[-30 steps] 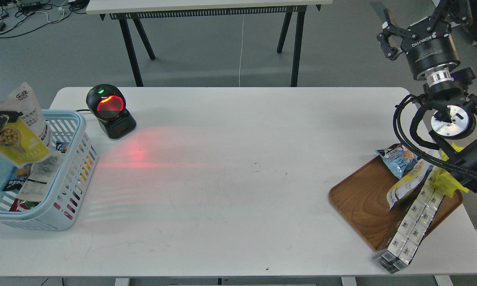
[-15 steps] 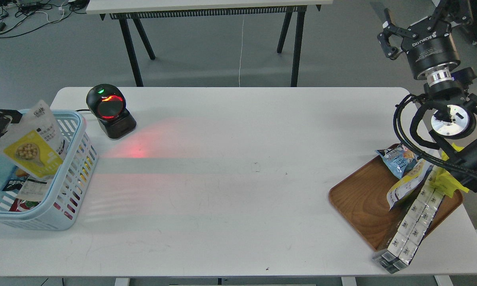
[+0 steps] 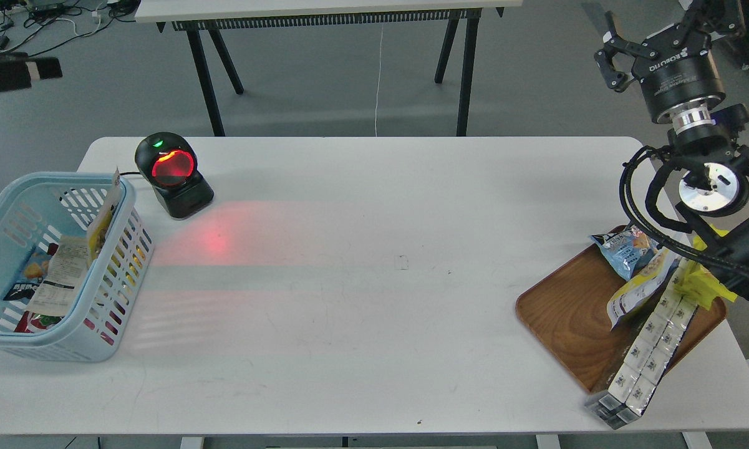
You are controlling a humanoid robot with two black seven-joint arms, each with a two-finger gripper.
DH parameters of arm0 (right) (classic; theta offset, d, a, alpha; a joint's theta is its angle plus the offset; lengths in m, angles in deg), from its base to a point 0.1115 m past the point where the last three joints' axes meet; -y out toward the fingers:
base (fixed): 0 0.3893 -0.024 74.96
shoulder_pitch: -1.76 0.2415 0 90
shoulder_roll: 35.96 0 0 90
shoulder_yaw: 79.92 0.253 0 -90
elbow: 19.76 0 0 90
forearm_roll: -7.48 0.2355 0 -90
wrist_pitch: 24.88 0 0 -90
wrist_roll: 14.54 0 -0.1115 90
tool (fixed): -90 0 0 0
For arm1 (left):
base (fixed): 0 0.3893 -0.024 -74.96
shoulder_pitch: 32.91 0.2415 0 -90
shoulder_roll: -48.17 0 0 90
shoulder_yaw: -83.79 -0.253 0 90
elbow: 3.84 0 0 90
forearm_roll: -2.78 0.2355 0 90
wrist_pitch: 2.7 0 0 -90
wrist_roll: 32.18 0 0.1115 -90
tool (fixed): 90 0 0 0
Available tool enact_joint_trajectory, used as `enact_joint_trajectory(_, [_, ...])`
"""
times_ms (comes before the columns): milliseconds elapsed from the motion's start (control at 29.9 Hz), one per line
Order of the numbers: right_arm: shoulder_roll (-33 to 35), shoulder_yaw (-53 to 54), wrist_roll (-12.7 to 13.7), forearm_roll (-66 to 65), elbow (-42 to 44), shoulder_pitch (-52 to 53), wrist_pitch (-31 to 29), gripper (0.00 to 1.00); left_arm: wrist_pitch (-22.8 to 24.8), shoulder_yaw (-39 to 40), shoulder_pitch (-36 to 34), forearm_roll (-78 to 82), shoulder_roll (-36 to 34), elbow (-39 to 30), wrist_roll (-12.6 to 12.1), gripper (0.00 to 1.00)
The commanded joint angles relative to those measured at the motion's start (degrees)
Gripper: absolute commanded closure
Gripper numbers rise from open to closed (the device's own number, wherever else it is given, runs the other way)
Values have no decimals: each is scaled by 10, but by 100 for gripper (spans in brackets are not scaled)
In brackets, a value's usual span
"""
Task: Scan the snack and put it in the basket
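The snack [image 3: 103,219], a yellow pouch seen nearly edge-on, stands inside the light blue basket [image 3: 121,274] and leans on its right wall. The basket sits at the table's left edge. My left gripper [image 3: 14,72] is a dark, blurred shape high above the basket at the far left; it holds nothing and is well clear of the pouch. My right gripper [image 3: 652,28] is raised at the top right, beyond the table's far edge, with its fingers spread and nothing between them.
A black barcode scanner [image 3: 171,174] with a glowing red window stands right of the basket and casts red light on the table. A brown wooden tray [image 3: 561,312] at the right holds a blue snack bag [image 3: 623,249], a yellow pack [image 3: 705,277] and white boxes [image 3: 648,355]. Other packets lie in the basket.
The pouch has left my left gripper and dropped into the basket against its right wall. My left gripper has risen well above the basket. The right arm has barely moved.
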Motion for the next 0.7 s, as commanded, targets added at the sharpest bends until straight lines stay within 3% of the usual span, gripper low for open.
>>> enact_joint_trajectory(0, [5, 5, 0, 0, 0, 15, 1, 1, 0, 6, -7, -129, 44, 62, 0, 0])
enact_joint_trajectory(134, [6, 25, 0, -1, 3, 17, 4, 1, 0, 22, -15, -235, 137, 139, 0, 0])
enact_joint_trajectory(301, [6, 27, 0, 1, 23, 32, 5, 1, 0, 49, -16, -391, 267, 288, 0, 0])
enact_joint_trajectory(502, [-1, 55, 2, 1, 25, 30, 1, 1, 0, 66, -18, -557, 369, 437, 0, 0])
enact_joint_trajectory(669, [-3, 73, 54, 3, 26, 31, 2, 1, 0, 71, -14, -679, 434, 501, 0, 0])
